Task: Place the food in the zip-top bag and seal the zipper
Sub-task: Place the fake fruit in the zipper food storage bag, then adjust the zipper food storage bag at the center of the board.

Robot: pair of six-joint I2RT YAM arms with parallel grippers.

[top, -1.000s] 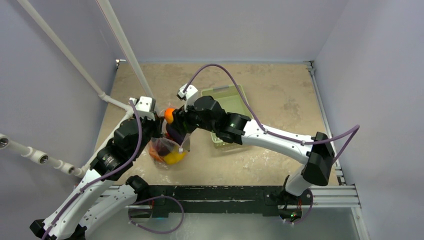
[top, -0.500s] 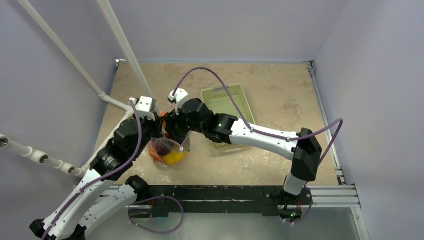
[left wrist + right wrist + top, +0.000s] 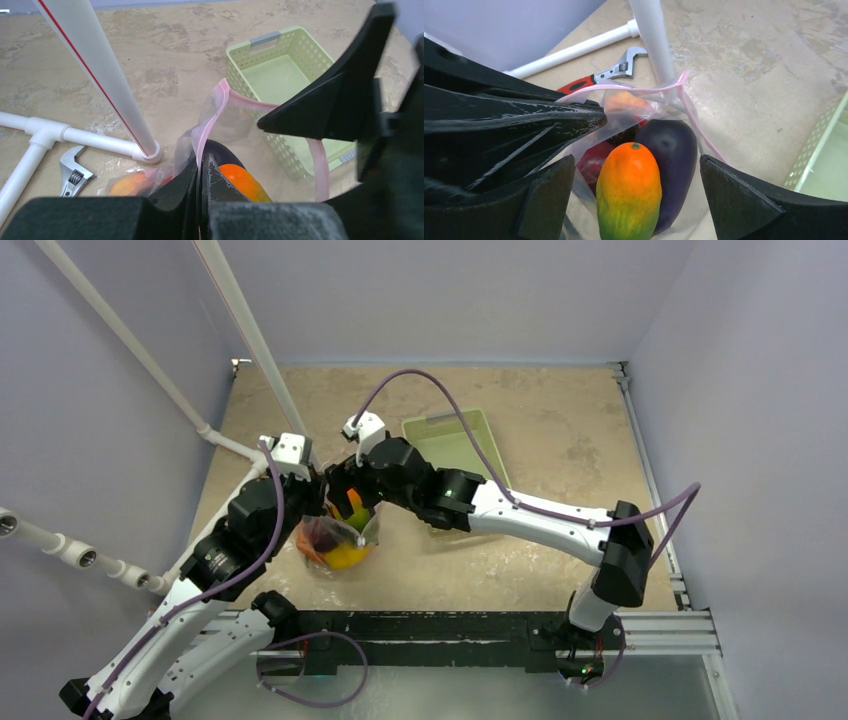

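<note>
Food [image 3: 346,554] fills the zip-top bag [image 3: 322,533], centre-left of the top view: an orange-green fruit [image 3: 629,195] against a purple eggplant [image 3: 672,150]. Above them the right gripper [image 3: 636,167] gapes wide, gripping nothing. The left gripper [image 3: 200,172] pinches the bag's pink zipper [image 3: 224,93].

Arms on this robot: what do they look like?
The left arm and right arm have white shells with chunky black joints. A purple cable loops along each. The right claw has black, wedge-shaped fingers.
</note>
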